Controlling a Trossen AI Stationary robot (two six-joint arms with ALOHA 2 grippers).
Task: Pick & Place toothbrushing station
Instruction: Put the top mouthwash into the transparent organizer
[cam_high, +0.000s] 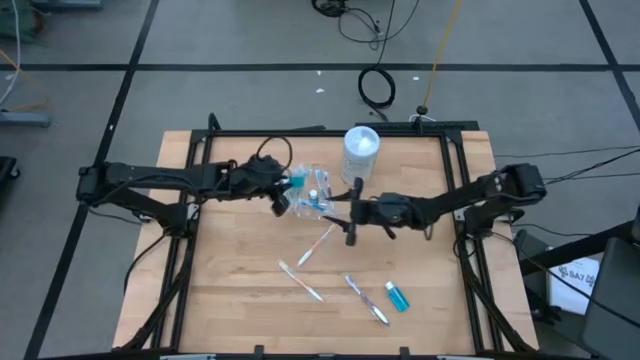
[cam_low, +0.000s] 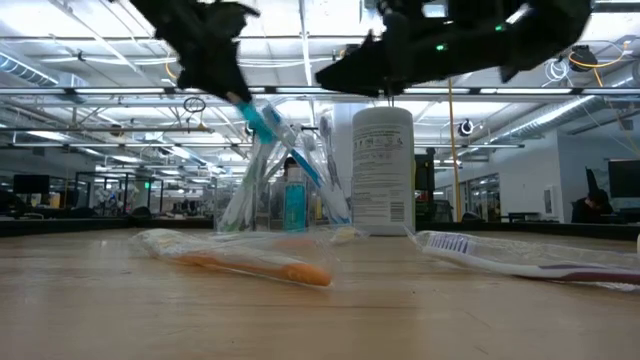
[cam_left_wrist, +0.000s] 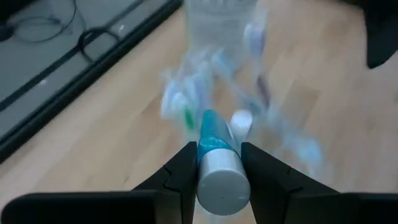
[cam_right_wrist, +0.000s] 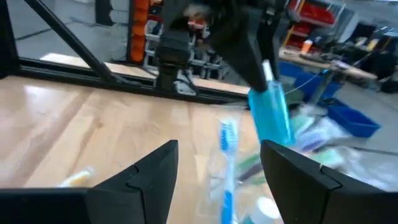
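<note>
A clear plastic cup (cam_high: 312, 200) stands on the table, holding several toothbrushes and a blue tube (cam_low: 293, 203); it also shows in the low view (cam_low: 285, 195). My left gripper (cam_high: 285, 190) is just above the cup's left side, shut on a small blue tube (cam_left_wrist: 214, 140). My right gripper (cam_high: 346, 212) is open and empty, close to the cup's right side, fingers toward it (cam_right_wrist: 217, 162). Three wrapped toothbrushes (cam_high: 318, 243), (cam_high: 300, 280), (cam_high: 366, 298) and another blue tube (cam_high: 397, 296) lie flat on the table nearer the front. My left gripper pinches the blue tube at its white-capped end (cam_left_wrist: 219, 177) between its two fingers (cam_left_wrist: 183, 171). The tube slants down from the fingers toward the cup's mouth (cam_low: 268, 125), lifted clear of the table. Whether its lower end touches the brushes, I cannot tell.
A tall white canister (cam_high: 361, 150) stands upright just behind the cup, toward the far edge. In the low view an orange wrapped toothbrush (cam_low: 240, 262) and a second wrapped one (cam_low: 520, 258) lie in front. Bare wood shows at the table's front left.
</note>
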